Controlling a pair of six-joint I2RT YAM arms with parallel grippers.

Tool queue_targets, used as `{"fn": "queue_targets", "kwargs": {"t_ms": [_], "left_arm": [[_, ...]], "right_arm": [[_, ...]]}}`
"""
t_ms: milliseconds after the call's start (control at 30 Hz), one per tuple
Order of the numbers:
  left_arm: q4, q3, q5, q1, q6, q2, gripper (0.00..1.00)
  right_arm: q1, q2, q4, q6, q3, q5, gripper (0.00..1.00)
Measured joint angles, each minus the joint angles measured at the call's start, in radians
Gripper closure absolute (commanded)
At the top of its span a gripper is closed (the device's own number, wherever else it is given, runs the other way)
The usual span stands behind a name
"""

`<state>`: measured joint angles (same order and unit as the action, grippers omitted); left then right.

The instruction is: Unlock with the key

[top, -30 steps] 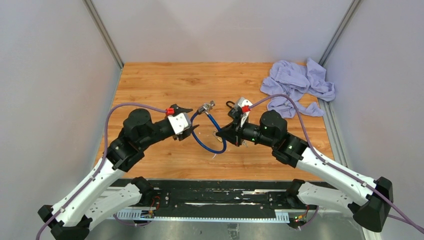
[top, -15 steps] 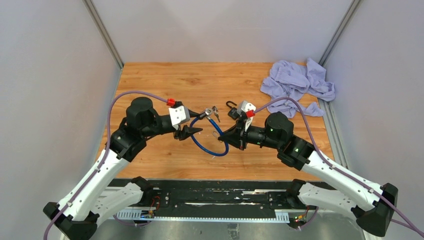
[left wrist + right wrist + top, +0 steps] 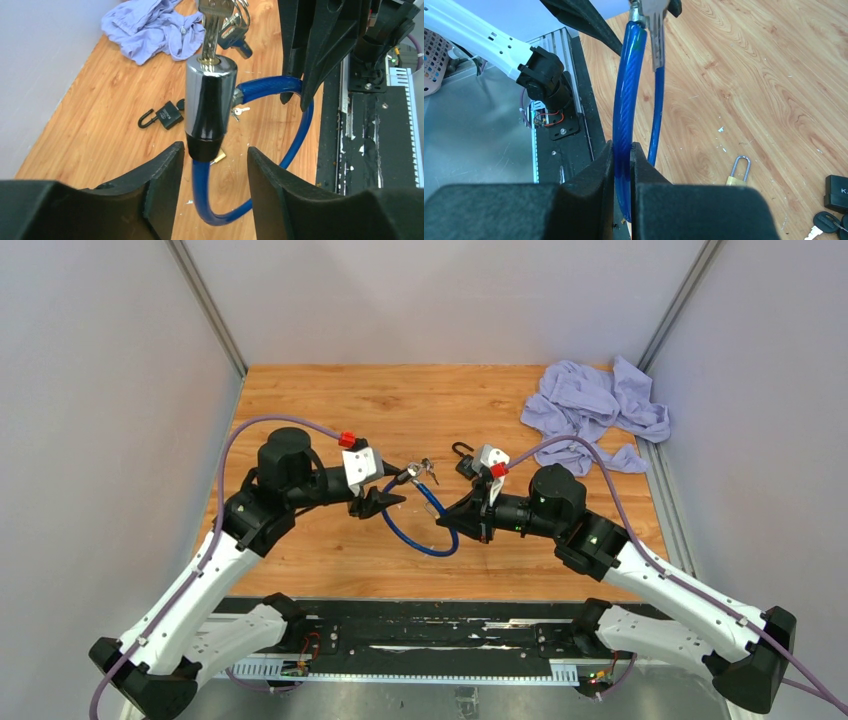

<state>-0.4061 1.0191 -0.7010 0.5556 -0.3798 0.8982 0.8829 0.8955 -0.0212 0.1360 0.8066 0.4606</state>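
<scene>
A blue cable lock hangs in a loop between my two arms. Its chrome cylinder points up, with a key in its end and more keys hanging from the ring. My left gripper is open and straddles the cable just under the cylinder's black collar, with a gap on each side. The same gripper shows in the top view, left of the cylinder. My right gripper is shut on the blue cable and holds it up off the table.
A black padlock lies open behind the cable, and a small brass padlock lies under the loop. Loose keys lie near the black padlock. A crumpled lilac cloth fills the far right corner.
My left arm has swung toward the lock cylinder, so its jaws now straddle the cable, and they have narrowed. The right arm shifted slightly toward the near edge with the cable still in its grip.
</scene>
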Motion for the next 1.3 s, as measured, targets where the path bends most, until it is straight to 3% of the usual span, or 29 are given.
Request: {"fn": "queue_targets", "kwargs": {"t_ms": [233,467,733,867,900,967,1067,1300], "left_arm": [[0.000,-0.005,0.028,-0.004,-0.010,-0.035,0.36],[-0.021,-0.011,0.015,-0.005,-0.023,-0.052,0.41],[-0.075,-0.011,-0.013,-0.005,-0.036,-0.027,0.58],[-0.087,-0.011,-0.013,-0.005,-0.038,-0.013,0.82],[-0.089,-0.011,-0.013,-0.005,-0.036,-0.012,0.90],[-0.094,-0.011,-0.007,-0.005,-0.043,-0.011,0.99],[-0.096,-0.011,0.014,-0.010,-0.064,-0.012,1.00],[-0.158,-0.009,0.084,-0.010,-0.163,-0.011,1.00]], "right_arm": [[0.000,0.000,0.000,-0.003,0.000,0.006,0.99],[0.003,0.000,0.000,-0.003,0.000,0.009,0.99],[0.019,0.000,0.000,-0.004,0.000,0.023,0.99],[0.024,0.000,0.000,-0.005,0.000,0.029,0.99],[0.026,0.001,0.000,-0.006,0.000,0.030,0.98],[0.030,0.004,0.002,-0.006,0.000,0.034,0.85],[0.031,0.018,0.007,-0.003,0.000,0.028,0.64],[0.033,0.044,0.063,0.016,0.079,-0.002,0.53]]}}
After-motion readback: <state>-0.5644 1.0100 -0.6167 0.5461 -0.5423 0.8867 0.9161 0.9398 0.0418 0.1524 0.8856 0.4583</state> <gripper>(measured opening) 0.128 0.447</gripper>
